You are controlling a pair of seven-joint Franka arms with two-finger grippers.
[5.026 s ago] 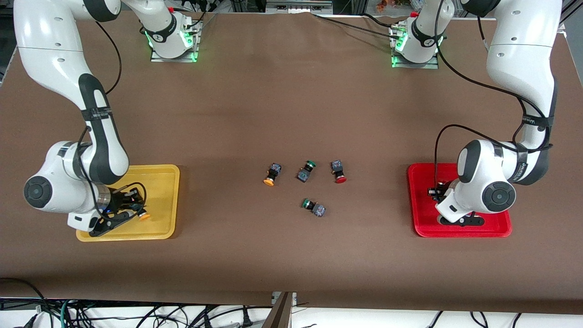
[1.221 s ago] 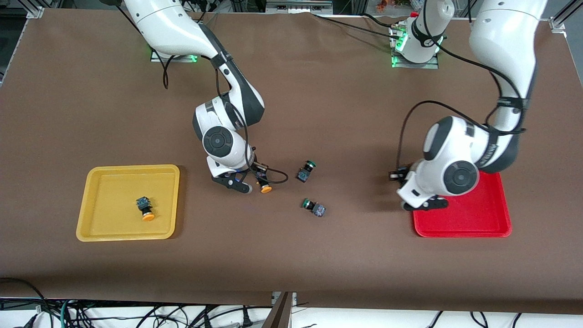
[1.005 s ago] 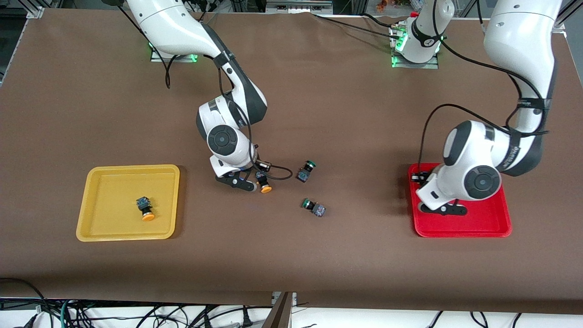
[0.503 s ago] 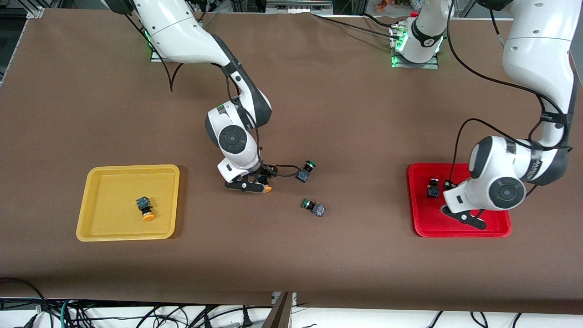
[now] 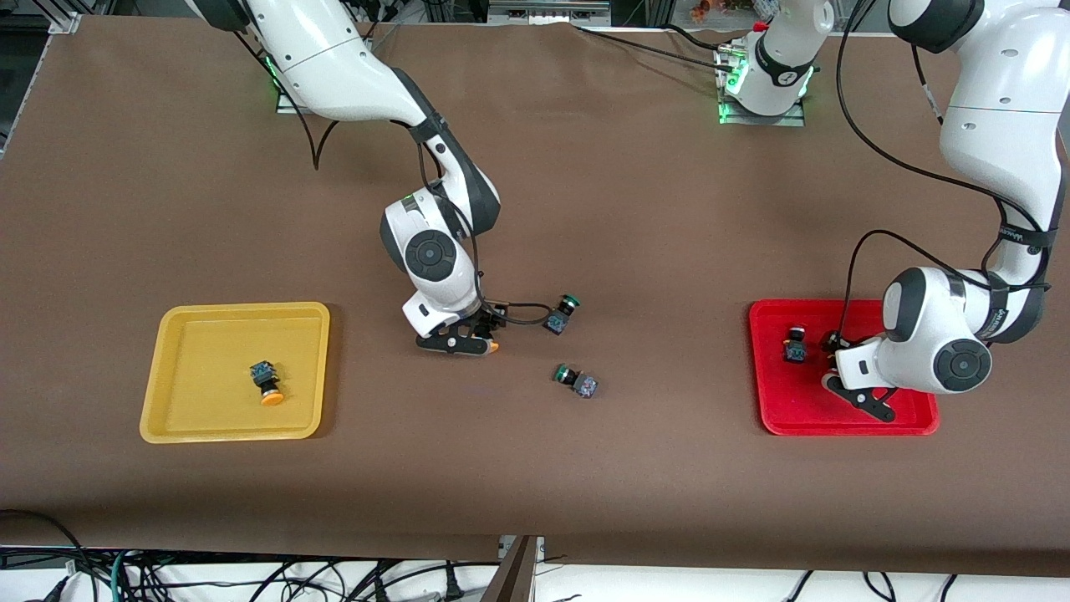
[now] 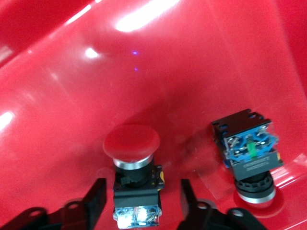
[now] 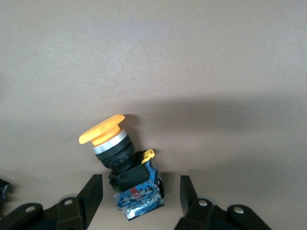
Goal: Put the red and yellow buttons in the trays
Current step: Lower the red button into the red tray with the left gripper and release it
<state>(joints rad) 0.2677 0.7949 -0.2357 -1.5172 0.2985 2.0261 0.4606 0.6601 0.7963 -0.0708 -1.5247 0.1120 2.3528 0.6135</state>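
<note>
My left gripper [image 5: 833,348] is low in the red tray [image 5: 802,405]. It is open, with a red-capped button [image 6: 135,178] lying on the tray floor between its fingers, a gap on each side. A second button [image 5: 794,346] lies beside it in the tray; it also shows in the left wrist view [image 6: 249,152]. My right gripper [image 5: 483,333] is open at mid table, its fingers either side of a yellow-capped button [image 7: 125,168] lying on the cloth, apart from it. Another yellow-capped button [image 5: 267,383] lies in the yellow tray [image 5: 201,343].
Two green-capped buttons lie on the brown cloth: one [image 5: 562,313] close beside my right gripper toward the left arm's end, the other [image 5: 577,381] nearer the front camera. A black cable loops from the right hand toward the first.
The left gripper has moved lower over the inside of the red tray. The right gripper has moved from the yellow tray toward the left arm's end, down around the yellow-capped button.
</note>
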